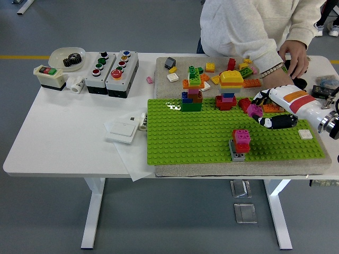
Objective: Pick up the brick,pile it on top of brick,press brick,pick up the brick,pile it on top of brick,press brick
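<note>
Brick (255,110), pink, small, hard and light, sits pinched in the right hand (271,108) over the green board (201,132), near the stack (240,144), and looks best held by its flat sides.

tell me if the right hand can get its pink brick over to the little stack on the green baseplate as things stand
Probably yes. The right hand holds the pink brick just up and right of the stack, and only bare green baseplate lies between them.
</note>
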`<act>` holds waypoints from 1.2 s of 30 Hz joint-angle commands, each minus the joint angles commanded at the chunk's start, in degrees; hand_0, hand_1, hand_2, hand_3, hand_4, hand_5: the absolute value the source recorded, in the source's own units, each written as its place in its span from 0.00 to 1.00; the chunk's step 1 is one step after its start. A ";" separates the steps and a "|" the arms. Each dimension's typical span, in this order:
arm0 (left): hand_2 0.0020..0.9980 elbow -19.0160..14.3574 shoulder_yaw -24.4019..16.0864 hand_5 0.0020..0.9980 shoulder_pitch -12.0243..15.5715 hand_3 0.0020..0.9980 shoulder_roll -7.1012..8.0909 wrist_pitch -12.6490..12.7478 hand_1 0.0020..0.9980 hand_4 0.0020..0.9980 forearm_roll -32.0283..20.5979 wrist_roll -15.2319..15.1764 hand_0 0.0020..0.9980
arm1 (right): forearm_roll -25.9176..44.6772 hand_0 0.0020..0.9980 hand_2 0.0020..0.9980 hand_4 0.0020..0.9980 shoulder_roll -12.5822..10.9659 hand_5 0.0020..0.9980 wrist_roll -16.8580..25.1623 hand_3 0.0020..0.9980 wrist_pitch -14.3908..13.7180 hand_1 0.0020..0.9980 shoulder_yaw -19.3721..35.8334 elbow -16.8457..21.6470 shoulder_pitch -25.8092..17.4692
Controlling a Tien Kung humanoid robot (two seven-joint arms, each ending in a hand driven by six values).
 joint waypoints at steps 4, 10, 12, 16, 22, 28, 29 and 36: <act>0.59 0.00 0.06 0.51 0.02 0.53 -0.01 0.02 0.71 0.53 -0.03 -0.03 0.79 | -2.17 0.58 0.58 0.60 -0.82 0.40 -0.64 0.51 0.89 0.57 -0.65 3.67 -0.30; 0.59 0.00 0.07 0.51 0.06 0.53 -0.02 -0.03 0.70 0.53 0.06 0.00 0.79 | -3.30 0.58 0.58 0.60 -1.19 0.39 -1.12 0.51 1.56 0.58 -1.24 5.49 -0.68; 0.59 0.00 0.02 0.51 0.10 0.53 -0.01 -0.03 0.70 0.53 0.09 0.01 0.79 | -3.28 0.58 0.58 0.60 -1.33 0.39 -1.42 0.51 1.77 0.58 -1.18 5.77 -0.93; 0.59 0.00 0.01 0.51 0.22 0.53 -0.03 -0.02 0.70 0.53 0.04 0.02 0.79 | -3.30 0.58 0.58 0.61 -1.62 0.38 -1.82 0.51 1.98 0.58 -0.76 6.37 -1.59; 0.59 0.00 -0.08 0.51 0.35 0.53 -0.04 -0.06 0.70 0.53 0.26 0.07 0.79 | -3.38 0.58 0.58 0.61 -1.94 0.38 -2.02 0.51 1.99 0.58 -0.44 7.09 -2.29; 0.59 0.00 -0.09 0.51 0.42 0.53 -0.08 -0.08 0.70 0.53 0.47 0.15 0.80 | -3.50 0.57 0.59 0.62 -2.01 0.38 -1.93 0.51 1.70 0.58 -0.49 7.41 -2.76; 0.59 0.00 0.00 0.51 0.41 0.53 -0.07 -0.08 0.70 0.53 0.43 0.14 0.80 | -3.64 0.57 0.59 0.62 -1.99 0.38 -1.88 0.51 1.69 0.58 -0.50 7.31 -2.82; 0.59 0.00 0.06 0.51 0.35 0.53 -0.06 -0.02 0.70 0.53 0.28 0.09 0.79 | -3.72 0.57 0.59 0.63 -1.99 0.38 -1.54 0.51 1.52 0.59 -0.76 6.85 -2.92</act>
